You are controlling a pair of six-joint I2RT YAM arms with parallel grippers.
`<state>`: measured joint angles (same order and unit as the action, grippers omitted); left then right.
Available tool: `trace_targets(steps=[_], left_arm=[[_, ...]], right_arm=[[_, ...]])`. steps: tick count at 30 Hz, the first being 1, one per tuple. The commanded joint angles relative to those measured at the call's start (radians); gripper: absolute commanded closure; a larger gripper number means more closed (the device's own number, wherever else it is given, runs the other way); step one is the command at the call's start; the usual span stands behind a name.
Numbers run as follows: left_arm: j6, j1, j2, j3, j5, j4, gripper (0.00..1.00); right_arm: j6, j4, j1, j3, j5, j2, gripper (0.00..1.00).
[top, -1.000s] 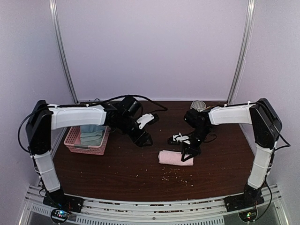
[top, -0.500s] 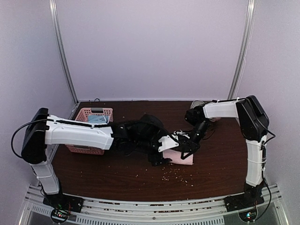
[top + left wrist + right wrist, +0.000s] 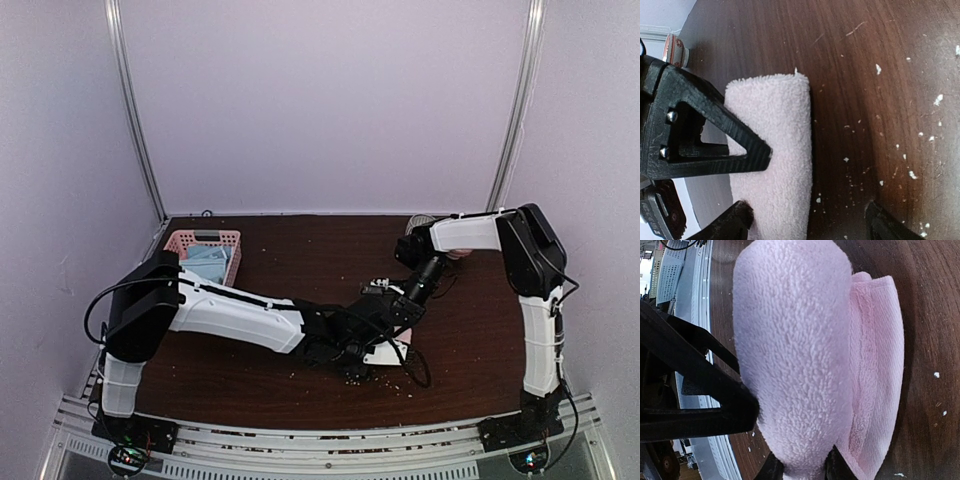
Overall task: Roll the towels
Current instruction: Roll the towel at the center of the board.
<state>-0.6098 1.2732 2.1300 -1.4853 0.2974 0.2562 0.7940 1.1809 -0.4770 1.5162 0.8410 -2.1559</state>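
Observation:
The light pink towel (image 3: 388, 352) lies rolled on the brown table, right of centre. It fills the right wrist view (image 3: 795, 350), with a loose flap along its right side. My right gripper (image 3: 804, 470) is shut on the near end of the roll; in the top view the gripper (image 3: 396, 312) is at the roll's far side. My left gripper (image 3: 807, 225) is open wide: one fingertip (image 3: 737, 222) touches the towel (image 3: 775, 150), the other rests on bare table. In the top view the left gripper (image 3: 372, 345) reaches across to the roll. No mint green towel shows.
A pink basket (image 3: 178, 243) with pale blue cloths (image 3: 206, 262) stands at the back left. A striped mug (image 3: 424, 224) stands at the back right, behind the right arm. Pale crumbs (image 3: 360, 378) lie scattered on the table in front of the roll.
My left gripper moved from above the middle of the table down to the pink roll. My right gripper stayed closed on the roll.

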Motion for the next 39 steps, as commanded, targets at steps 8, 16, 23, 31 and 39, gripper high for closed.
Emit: trace_targets(steps=[8,16,23,31,39], left_arm=[[-0.076,-0.016,0.011,-0.017,0.061,-0.067,0.15],[-0.060,-0.026,0.099,-0.080,0.095,-0.043,0.17],[-0.059,-0.031,0.123,-0.092,0.068,-0.024,0.30],[-0.053,-0.036,0.144,-0.158,-0.049,0.081,0.52],[0.004,-0.038,0.174,-0.222,-0.232,0.252,0.60]], right_arm=[[-0.008,0.022,-0.008,-0.011,-0.130,-0.113,0.79],[0.021,0.070,-0.008,0.005,-0.101,-0.133,0.79],[0.068,0.127,-0.008,0.028,-0.053,-0.135,0.79],[0.091,0.148,-0.005,0.041,-0.040,-0.106,0.75],[0.073,0.159,0.050,0.079,-0.063,0.064,0.35]])
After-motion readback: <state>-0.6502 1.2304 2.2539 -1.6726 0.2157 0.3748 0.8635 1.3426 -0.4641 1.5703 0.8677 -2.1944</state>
